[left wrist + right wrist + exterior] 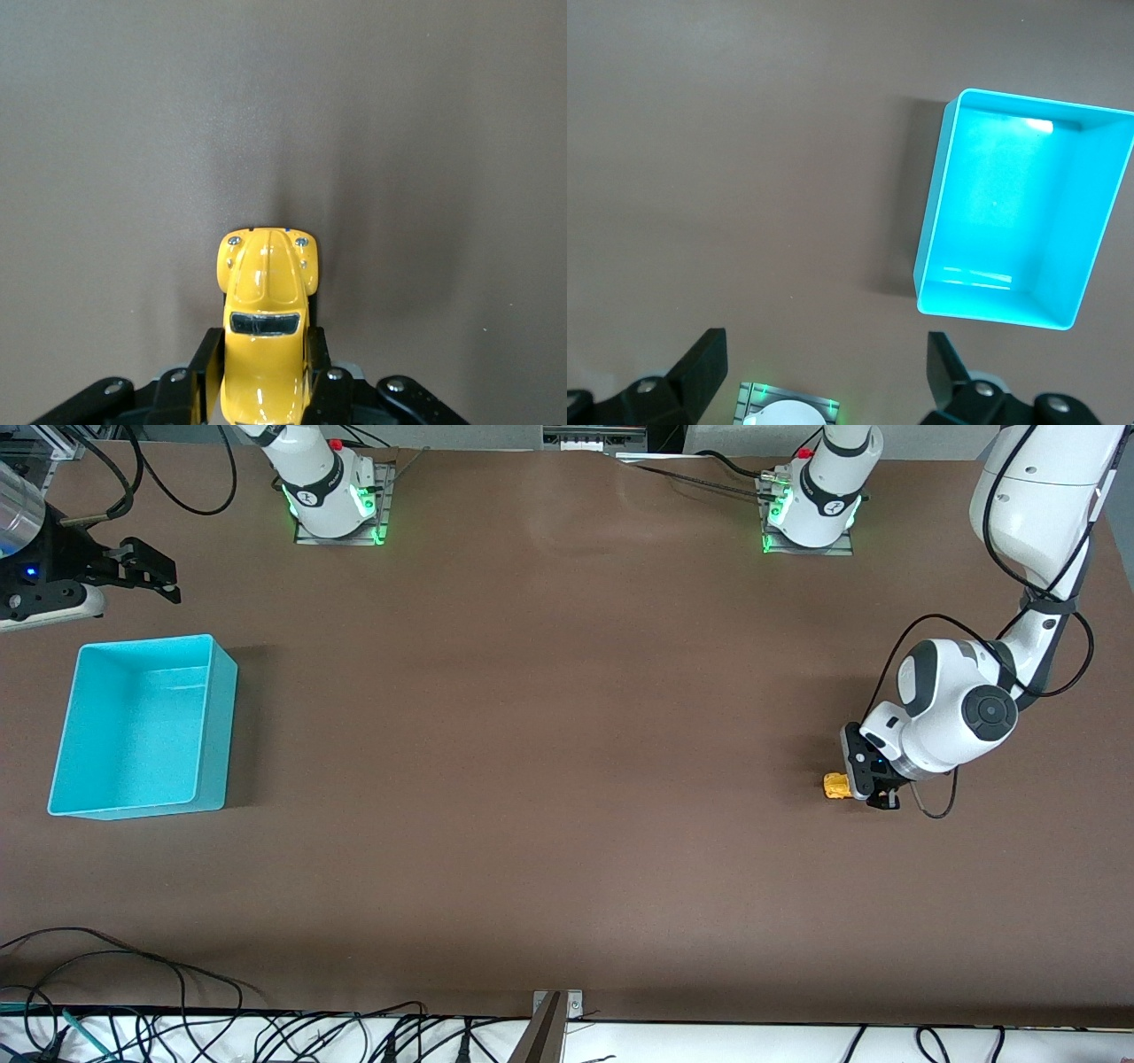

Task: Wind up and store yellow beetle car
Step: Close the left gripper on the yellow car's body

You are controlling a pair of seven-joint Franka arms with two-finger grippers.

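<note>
The yellow beetle car (834, 786) sits low at the table toward the left arm's end. My left gripper (852, 786) is shut on it. In the left wrist view the car (264, 283) points away from the wrist, and the gripper (263, 343) has a black finger (205, 359) pressed on each side of its rear body. My right gripper (158, 571) is open and empty, up over the table near the turquoise bin (217, 726). In the right wrist view the gripper (824, 354) is wide open, with the empty bin (932, 212) below.
The two arm bases (332, 496) (811, 509) stand along the table's edge farthest from the front camera. Cables (133, 974) lie at the edge nearest the camera. Bare brown table (549, 735) lies between the bin and the car.
</note>
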